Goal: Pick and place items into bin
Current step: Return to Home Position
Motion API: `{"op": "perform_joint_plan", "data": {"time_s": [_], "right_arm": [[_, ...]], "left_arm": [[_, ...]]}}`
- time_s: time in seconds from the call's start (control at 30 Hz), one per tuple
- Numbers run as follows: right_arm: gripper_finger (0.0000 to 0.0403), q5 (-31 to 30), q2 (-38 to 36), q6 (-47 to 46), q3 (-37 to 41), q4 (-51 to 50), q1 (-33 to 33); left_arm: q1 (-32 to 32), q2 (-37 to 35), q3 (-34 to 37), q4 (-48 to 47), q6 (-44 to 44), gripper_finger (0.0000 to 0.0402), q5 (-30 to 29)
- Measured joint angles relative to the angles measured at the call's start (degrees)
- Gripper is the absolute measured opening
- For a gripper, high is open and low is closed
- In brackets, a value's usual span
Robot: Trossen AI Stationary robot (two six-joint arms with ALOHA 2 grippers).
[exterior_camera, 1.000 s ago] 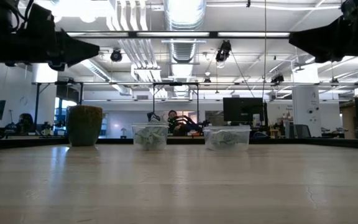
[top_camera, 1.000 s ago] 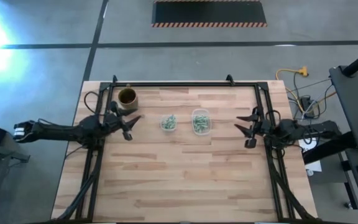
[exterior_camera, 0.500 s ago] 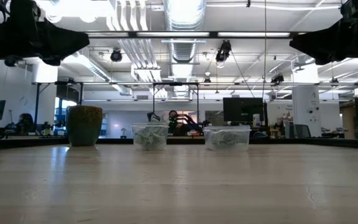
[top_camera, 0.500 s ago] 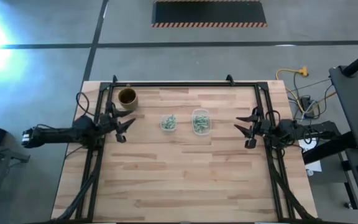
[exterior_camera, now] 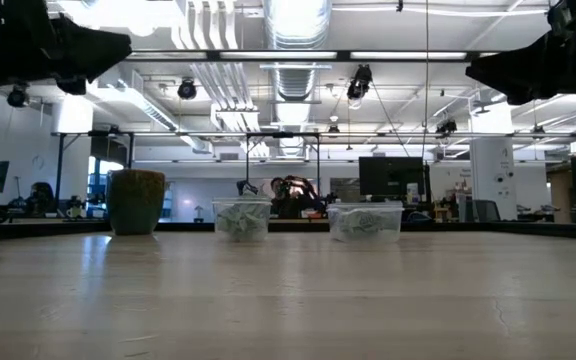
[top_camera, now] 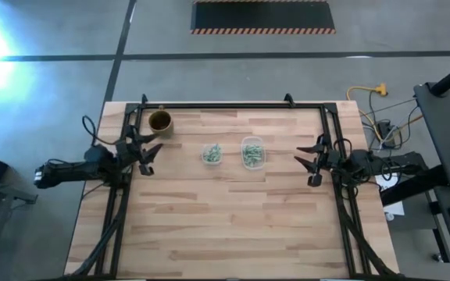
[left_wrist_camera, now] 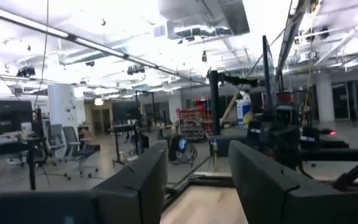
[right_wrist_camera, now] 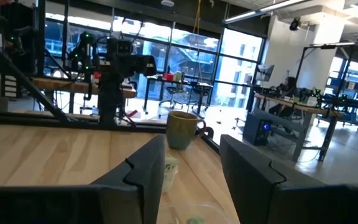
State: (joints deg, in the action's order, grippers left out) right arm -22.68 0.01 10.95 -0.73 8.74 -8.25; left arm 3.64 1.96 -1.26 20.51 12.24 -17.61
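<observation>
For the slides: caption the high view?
Left gripper and right gripper open at table sides; packets sit in two clear tubs.

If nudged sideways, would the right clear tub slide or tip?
The right clear tub looks low and wide, so it would probably slide, not tip. Thin clear walls and small packets suggest little weight, so it may skid easily on the smooth wooden table.

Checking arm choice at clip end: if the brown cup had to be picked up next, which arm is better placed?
Left, probably. The left gripper hangs open close beside the brown cup; the right gripper, also open, is at the far side, beyond both clear tubs.
</observation>
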Motion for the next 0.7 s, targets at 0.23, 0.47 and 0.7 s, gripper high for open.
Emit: {"op": "perform_joint_plan", "data": {"time_s": [0.23,0.47,0.7], "right_arm": [[0.0142,0.00,0.04,0.47,0.00,-0.01,0.00],[0.0140,0.05,0.04,-0.04,0.00,0.01,0.00],[0.0138,0.07,0.02,0.20,0.00,0.00,0.00]], "left_arm": [[-0.04,-0.19,0.81,-2.87,-5.46,0.0155,5.82],[-2.47,1.54,0.86,-1.57,-5.47,0.0155,9.91],[-3.28,3.31,0.88,-2.41,-5.34,0.0155,9.64]]}}
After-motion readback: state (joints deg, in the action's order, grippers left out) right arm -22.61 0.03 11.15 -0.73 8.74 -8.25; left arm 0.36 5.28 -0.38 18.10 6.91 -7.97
